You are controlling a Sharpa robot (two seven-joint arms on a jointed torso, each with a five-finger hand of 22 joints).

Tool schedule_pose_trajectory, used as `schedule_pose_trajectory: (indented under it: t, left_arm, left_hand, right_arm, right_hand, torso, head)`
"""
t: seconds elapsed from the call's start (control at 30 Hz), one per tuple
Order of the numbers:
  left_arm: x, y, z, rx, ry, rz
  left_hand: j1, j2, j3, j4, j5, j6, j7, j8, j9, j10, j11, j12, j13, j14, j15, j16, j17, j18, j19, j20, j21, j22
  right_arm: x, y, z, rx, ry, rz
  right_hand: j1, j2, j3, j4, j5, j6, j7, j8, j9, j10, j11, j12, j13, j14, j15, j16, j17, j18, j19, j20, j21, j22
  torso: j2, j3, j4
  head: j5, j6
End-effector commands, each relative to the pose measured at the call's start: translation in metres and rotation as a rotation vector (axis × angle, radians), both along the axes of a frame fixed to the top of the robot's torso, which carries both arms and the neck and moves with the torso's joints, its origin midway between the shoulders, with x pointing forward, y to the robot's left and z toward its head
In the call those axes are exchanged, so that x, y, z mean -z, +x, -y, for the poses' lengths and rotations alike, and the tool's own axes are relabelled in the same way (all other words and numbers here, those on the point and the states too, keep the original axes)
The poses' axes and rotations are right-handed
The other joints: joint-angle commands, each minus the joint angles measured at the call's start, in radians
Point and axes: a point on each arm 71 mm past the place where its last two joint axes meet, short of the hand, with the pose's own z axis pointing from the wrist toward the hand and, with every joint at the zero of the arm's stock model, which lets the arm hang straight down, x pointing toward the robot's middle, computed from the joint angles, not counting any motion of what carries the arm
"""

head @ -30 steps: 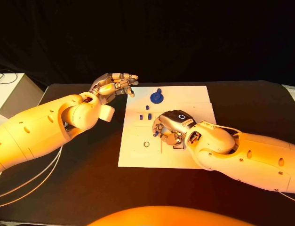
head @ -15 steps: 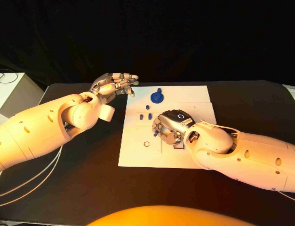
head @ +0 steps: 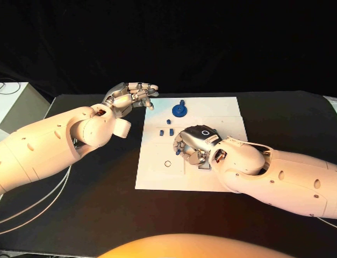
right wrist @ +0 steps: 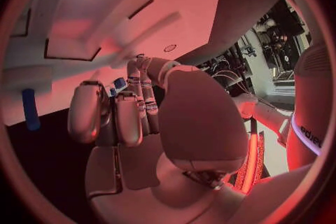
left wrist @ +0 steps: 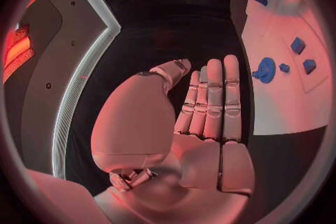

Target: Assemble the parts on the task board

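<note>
On the task board (head: 222, 110), blue parts (head: 180, 110).

White task board (head: 215, 113) — blue parts (head: 180, 111) — on black table (head: 292, 118).

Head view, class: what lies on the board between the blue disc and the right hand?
Small blue parts lie on the board, between the disc and the right hand.

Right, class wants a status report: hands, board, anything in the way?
Left hand open, hovering off the task board's far left corner. Right hand low over the board, grasp unclear. Blue round part untouched. Nothing obstructing.
</note>
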Motion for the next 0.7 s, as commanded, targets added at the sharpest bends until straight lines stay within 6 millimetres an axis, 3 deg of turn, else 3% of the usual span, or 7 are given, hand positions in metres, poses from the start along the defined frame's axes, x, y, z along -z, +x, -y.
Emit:
schedule_pose_trajectory:
  t: [0.03,0.27,0.47,0.7]
  left_arm:
    - [-0.0012,-0.0007,0.0021,0.017,-0.003,0.007]
    - [-0.0011,-0.0007,0.0014,0.016,-0.001,0.006]
    - [-0.001,-0.0008,0.001,0.017,0.002,0.004]
    - [-0.0008,-0.0009,0.0004,0.018,0.004,0.002]
  left_hand:
    - [0.008,-0.001,-0.005,0.0,-0.002,0.0,0.003,-0.007,-0.001,-0.006,0.001,-0.002,-0.001,-0.003,0.001,-0.004,-0.001,0.005,0.006,0.001,-0.005,-0.001]
    - [0.009,0.0,-0.005,0.001,-0.001,-0.001,0.003,-0.007,-0.001,-0.007,0.001,-0.002,-0.002,-0.004,0.001,-0.005,-0.002,0.005,0.006,0.002,-0.007,-0.002]
    - [0.009,0.0,-0.005,0.001,-0.001,-0.001,0.003,-0.007,-0.001,-0.007,0.001,-0.002,-0.002,-0.004,0.001,-0.005,-0.002,0.005,0.006,0.002,-0.007,-0.002]
    - [0.009,0.0,-0.005,0.001,-0.001,-0.001,0.003,-0.007,-0.001,-0.007,0.001,-0.002,-0.002,-0.004,0.001,-0.005,-0.002,0.005,0.006,0.002,-0.007,-0.002]
  right_arm:
    - [0.0074,-0.0039,-0.0013,-0.034,-0.044,-0.039]
    - [0.0077,-0.0057,-0.0023,-0.045,-0.036,-0.051]
    - [0.007,-0.0057,-0.0014,-0.04,-0.021,-0.048]
    - [0.005,-0.0055,0.0002,-0.028,0.004,-0.034]
  right_hand:
    - [-0.024,-0.006,-0.01,-0.002,0.004,-0.006,0.007,-0.001,0.004,-0.009,0.007,-0.01,-0.005,0.05,0.004,-0.004,-0.001,-0.002,0.008,-0.005,-0.004,0.032]
    - [-0.037,-0.015,-0.021,-0.002,0.007,-0.014,0.009,-0.007,0.003,-0.024,0.012,-0.016,-0.011,0.05,0.008,-0.003,-0.002,-0.002,0.007,-0.001,-0.008,0.031]
    - [-0.069,-0.05,-0.041,0.011,0.007,-0.069,0.02,-0.048,-0.015,-0.097,0.03,-0.019,-0.034,0.048,0.022,-0.003,-0.008,0.005,-0.005,0.012,-0.052,0.008]
    - [-0.067,-0.07,-0.076,0.011,0.003,-0.11,0.018,-0.083,-0.032,-0.156,0.039,-0.017,-0.052,0.041,0.029,-0.015,-0.028,0.016,-0.02,0.021,-0.109,-0.023]
  torso:
    - [-0.001,0.0002,-0.0004]
    - [0.0,0.0002,-0.0004]
    - [0.0,0.0006,-0.0002]
    - [0.0,0.0009,-0.0007]
  head:
    - [0.0,-0.001]
    - [0.0,-0.002]
    - [0.0,-0.002]
    - [0.0,-0.002]
